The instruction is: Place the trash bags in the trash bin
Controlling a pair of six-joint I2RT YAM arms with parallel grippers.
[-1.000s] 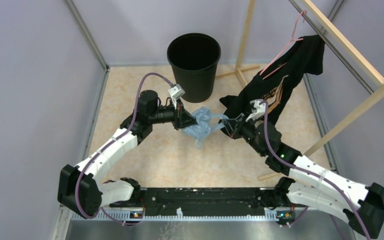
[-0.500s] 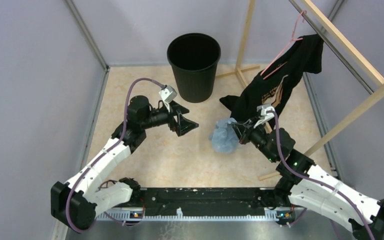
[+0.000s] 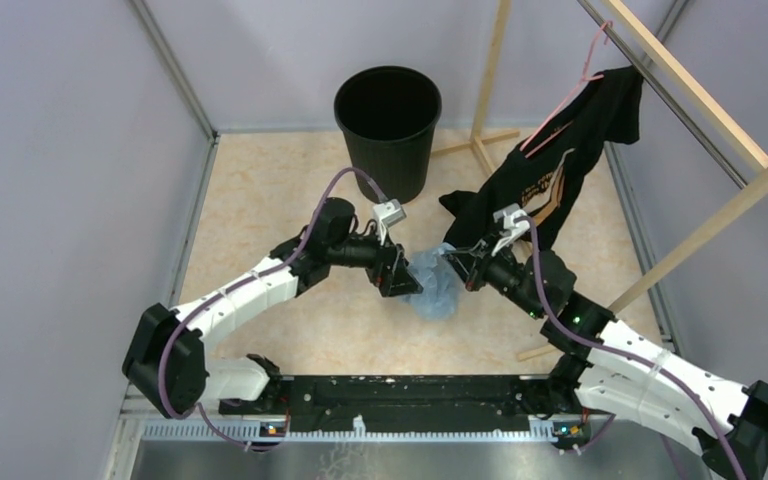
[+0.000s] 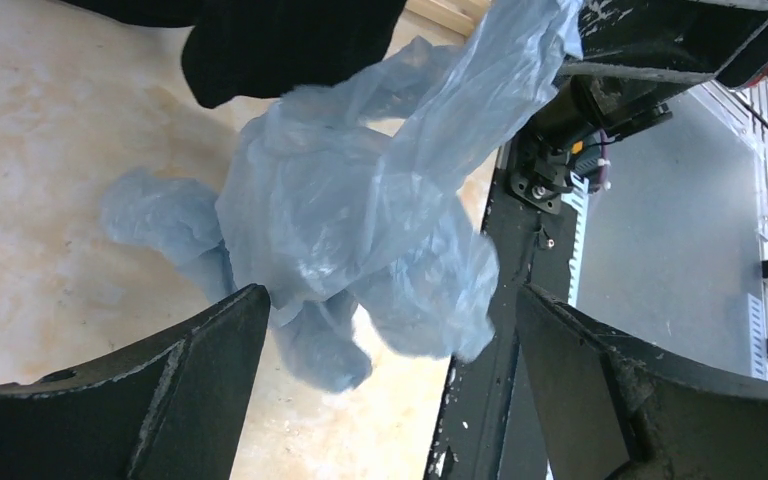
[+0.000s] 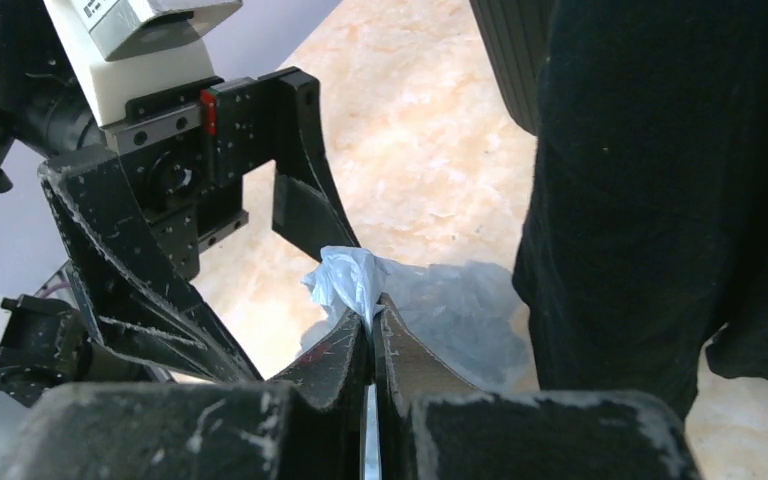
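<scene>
The right gripper (image 5: 370,320) has its jaws pressed together on a twisted corner of the pale blue trash bag (image 3: 438,290), so the thin plastic hangs from that one pinch in a loose, crumpled bunch. Whether its lowest folds touch the counter (image 3: 260,210) cannot be told from these views.

The left gripper (image 3: 405,280) faces the bag from the other side with its jaws spread wide. In its own wrist view the bunch sits between the two dark fingers but neither finger presses on it. That pose suits a second hold. One pinch leaves the film dangling and free to swing, and a grip lower down would probably gather it into something easier to carry.

The trash bin (image 3: 390,165) stands upright at the back of the counter, its mouth open and nothing visible inside. The bag hangs in front of it, nearer the arms and not over the rim, so the task's thing is not yet in place.

A black shirt (image 3: 550,170) on a pink hanger (image 3: 570,95) droops from a wooden rack (image 3: 700,110) just beside the right arm. Its hem hangs close to the pinched bag, which could snag if the lift drifts that way.
</scene>
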